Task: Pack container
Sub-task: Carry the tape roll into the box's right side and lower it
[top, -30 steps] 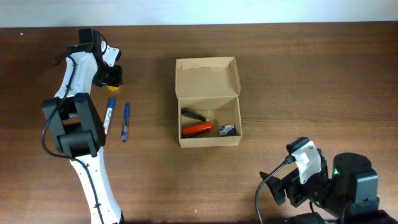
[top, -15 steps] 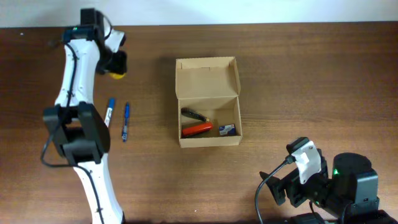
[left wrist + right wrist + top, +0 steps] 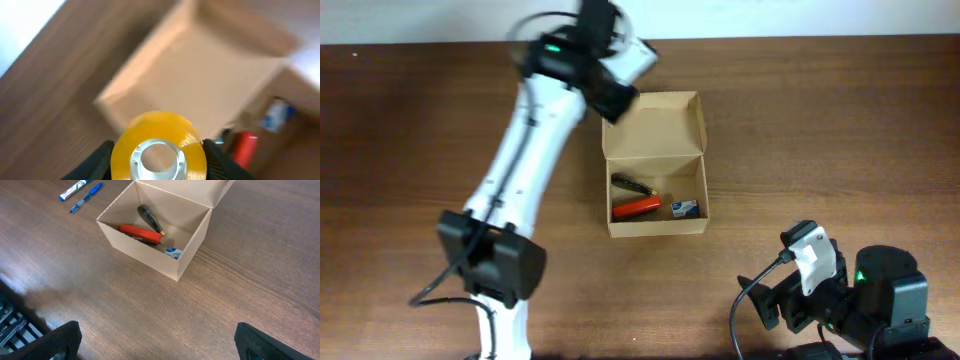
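At upper centre of the overhead frame: left gripper (image 3: 616, 96) has swung in from the upper left, fingers clamped on the yellow tape roll (image 3: 159, 131), now over the open lid of the container (image 3: 657, 227), which sits mid-frame. Judged: drop-in next. Right gripper (image 3: 157, 341) is parked lower right, fingers spread.

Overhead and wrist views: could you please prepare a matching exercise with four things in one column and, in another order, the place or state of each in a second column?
Things:
1. tape roll
2. red object
3. blue pen
4. flap lid

Places or states:
a. lying on the table, outside the container
b. open, not covering the container
c. held by the left gripper
d. lying inside the container

Pairs: 1-c, 2-d, 3-a, 4-b
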Tool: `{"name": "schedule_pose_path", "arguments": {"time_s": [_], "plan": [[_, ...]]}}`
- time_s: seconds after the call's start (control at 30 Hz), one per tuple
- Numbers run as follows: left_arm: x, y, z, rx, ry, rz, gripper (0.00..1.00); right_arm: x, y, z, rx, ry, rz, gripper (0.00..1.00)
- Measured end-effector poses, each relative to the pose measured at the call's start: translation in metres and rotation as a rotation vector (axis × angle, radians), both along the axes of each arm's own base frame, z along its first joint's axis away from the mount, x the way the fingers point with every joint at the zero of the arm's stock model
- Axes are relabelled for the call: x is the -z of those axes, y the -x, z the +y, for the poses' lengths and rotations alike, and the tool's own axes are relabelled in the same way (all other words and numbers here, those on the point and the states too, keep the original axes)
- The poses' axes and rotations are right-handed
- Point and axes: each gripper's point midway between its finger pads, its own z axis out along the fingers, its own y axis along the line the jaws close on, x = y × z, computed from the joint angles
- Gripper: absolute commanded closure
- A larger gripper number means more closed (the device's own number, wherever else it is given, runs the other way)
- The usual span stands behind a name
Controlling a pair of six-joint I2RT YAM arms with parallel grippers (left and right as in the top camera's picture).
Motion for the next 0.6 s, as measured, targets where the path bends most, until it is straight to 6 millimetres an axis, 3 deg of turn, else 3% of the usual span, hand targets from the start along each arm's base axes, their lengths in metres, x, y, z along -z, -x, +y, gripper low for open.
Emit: {"name": "schedule_pose_path", "arguments": {"time_s": [0.17, 0.37, 0.6], "plan": [[0.02, 0.034, -0.045, 0.119, -0.028, 0.049, 0.74, 0.0, 0.0, 0.0, 0.0, 0.0, 0.0, 0.01], [0.072, 0.065, -0.05, 0.162, -0.089, 0.171, 0.74, 0.0, 0.0, 0.0, 0.0, 0.0, 0.0, 0.01], [0.095, 0.073, -0.064, 0.197, -0.056, 0.19, 0.73, 0.0, 0.0, 0.0, 0.0, 0.0, 0.0, 0.01]]}}
